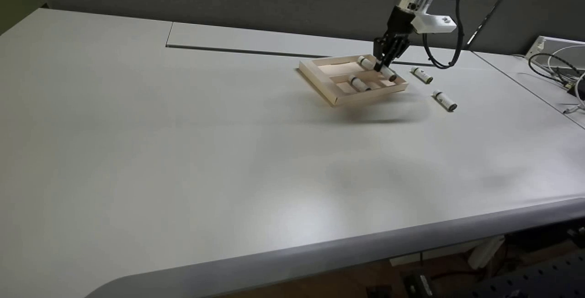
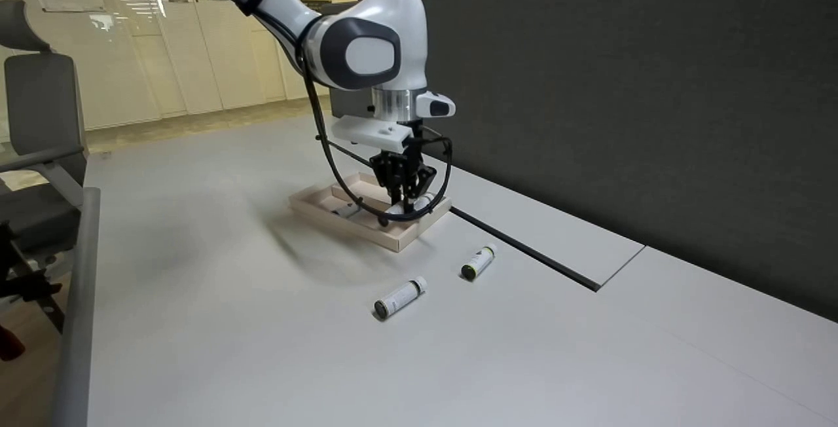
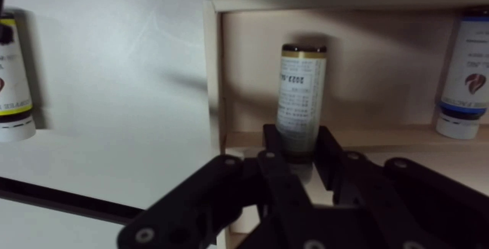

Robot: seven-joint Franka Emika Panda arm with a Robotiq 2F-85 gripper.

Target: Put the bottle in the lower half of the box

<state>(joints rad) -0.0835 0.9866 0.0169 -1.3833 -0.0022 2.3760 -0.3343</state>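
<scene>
The box [image 1: 316,80] is a shallow tan wooden tray with a divider; it also shows in an exterior view [image 2: 400,242] and the wrist view [image 3: 214,77]. My gripper [image 1: 380,64] is over it, also seen in an exterior view [image 2: 401,206] and the wrist view [image 3: 300,139]. It is shut on the bottle [image 3: 300,92], a white-labelled vial with a dark end, gripped near its white cap end. The bottle shows in both exterior views [image 1: 388,73] [image 2: 393,211], tilted, over the compartment shown upper in the wrist view. Whether it touches the floor is unclear.
A similar vial [image 1: 359,83] lies in that same compartment, seen also in the wrist view [image 3: 466,65]. Another vial [image 1: 365,63] lies on the other side of the divider. Two more vials [image 2: 478,262] [image 2: 400,298] lie on the table beside the box. A dark partition [image 2: 622,119] stands behind the table.
</scene>
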